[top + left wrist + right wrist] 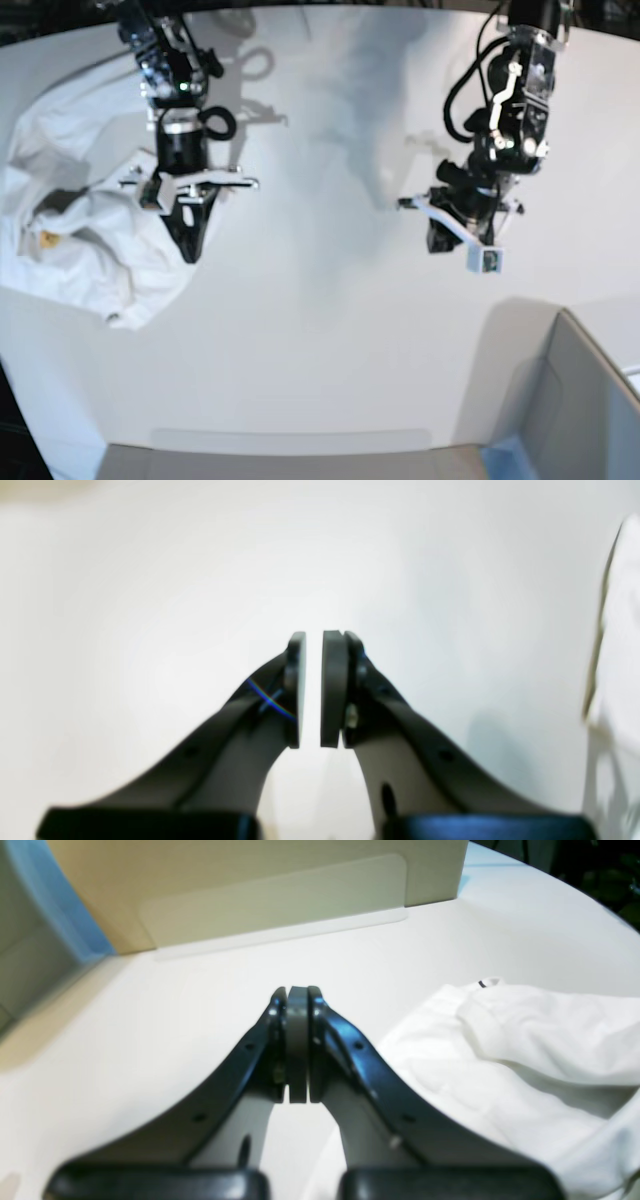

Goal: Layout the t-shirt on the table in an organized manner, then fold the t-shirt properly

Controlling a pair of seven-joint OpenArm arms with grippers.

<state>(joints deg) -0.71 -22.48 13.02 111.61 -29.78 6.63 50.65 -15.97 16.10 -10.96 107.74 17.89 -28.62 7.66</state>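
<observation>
A grey box-like corner piece [585, 400] with a pale blue edge stands at the near corner, a tan cardboard wall [250, 885] behind; darkness lies beyond, under bright even light.

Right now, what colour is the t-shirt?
White t-shirt, clearest in the right wrist view.

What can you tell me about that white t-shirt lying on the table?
The t-shirt is white cloth, crumpled in a loose heap with deep folds, not laid flat. It lies on the white table, at the left of the base view. A small yellow-orange label shows among the folds, and a dark tag at one edge. Neither gripper holds it; the right gripper hangs beside it, shut.
</observation>
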